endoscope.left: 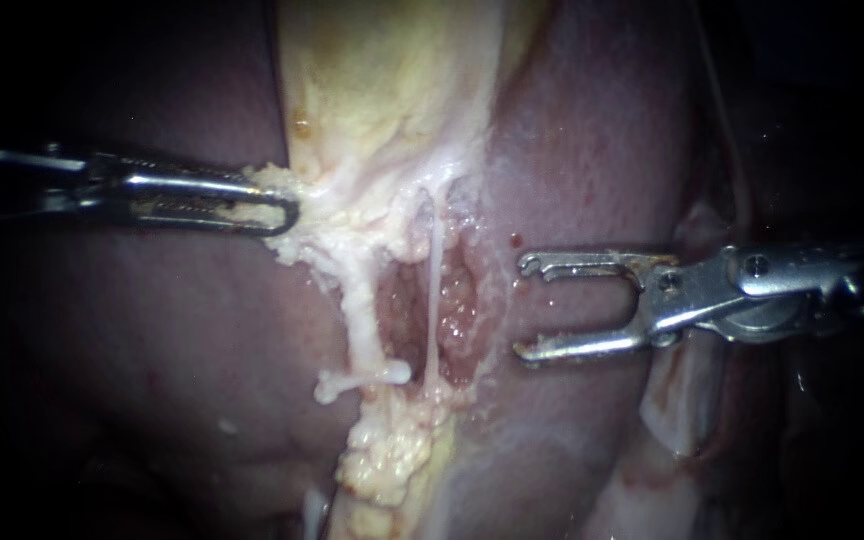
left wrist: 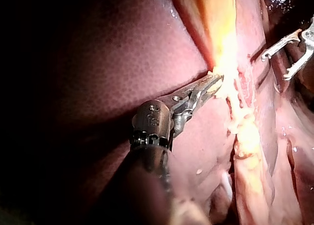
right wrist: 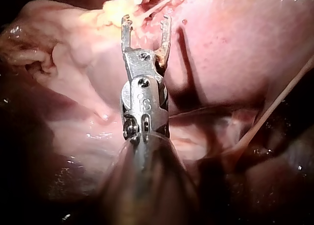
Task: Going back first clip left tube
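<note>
Forked metal jaws of right instrument (endoscope.left: pixel 524 308) gape beside lumpy tissue (endoscope.left: pixel 392 210).

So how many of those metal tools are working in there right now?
2. The left instrument comes in from the left, its jaws shut on pale tissue. The right instrument comes in from the right, jaws open and empty. None seems hidden.

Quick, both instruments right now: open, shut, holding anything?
Left instrument: shut on the pale fatty tissue.
Right instrument: open, nothing between its jaws.
</note>
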### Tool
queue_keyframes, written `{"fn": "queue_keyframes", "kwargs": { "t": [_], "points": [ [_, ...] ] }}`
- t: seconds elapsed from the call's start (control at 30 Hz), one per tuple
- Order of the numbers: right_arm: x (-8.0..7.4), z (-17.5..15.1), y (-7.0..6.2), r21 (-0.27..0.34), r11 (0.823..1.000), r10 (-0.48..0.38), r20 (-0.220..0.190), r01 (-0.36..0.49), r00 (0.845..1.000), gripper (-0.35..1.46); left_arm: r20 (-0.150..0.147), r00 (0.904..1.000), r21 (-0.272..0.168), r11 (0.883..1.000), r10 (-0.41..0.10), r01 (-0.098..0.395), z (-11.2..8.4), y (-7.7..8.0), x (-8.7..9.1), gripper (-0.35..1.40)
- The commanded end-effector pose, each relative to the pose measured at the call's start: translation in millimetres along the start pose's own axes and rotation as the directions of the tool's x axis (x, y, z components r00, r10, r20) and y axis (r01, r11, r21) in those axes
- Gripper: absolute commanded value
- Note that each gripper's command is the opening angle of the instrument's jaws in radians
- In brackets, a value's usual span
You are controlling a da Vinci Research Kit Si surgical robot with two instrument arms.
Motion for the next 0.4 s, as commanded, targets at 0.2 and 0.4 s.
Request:
{"fn": "queue_keyframes", "kwargs": {
  "t": [0.2, 0.4],
  "points": [
    [0.0, 0.0, -0.1, 0.001, 1.0, 0.0, 0.0, 0.0, 1.0, 0.5, 0.011, 0.9999, -0.005, 1.0, 0.004, -0.004, 1.1, 0.1, -0.4, -0.35],
    [0.1, 0.0, -0.5, 0.033, 0.999, -0.001, -0.001, 0.001, 1.0, 0.5, 0.012, 0.9999, -0.007, 1.0, 0.005, -0.005, 0.8, 0.2, -0.4, -0.35]
  ]
}}
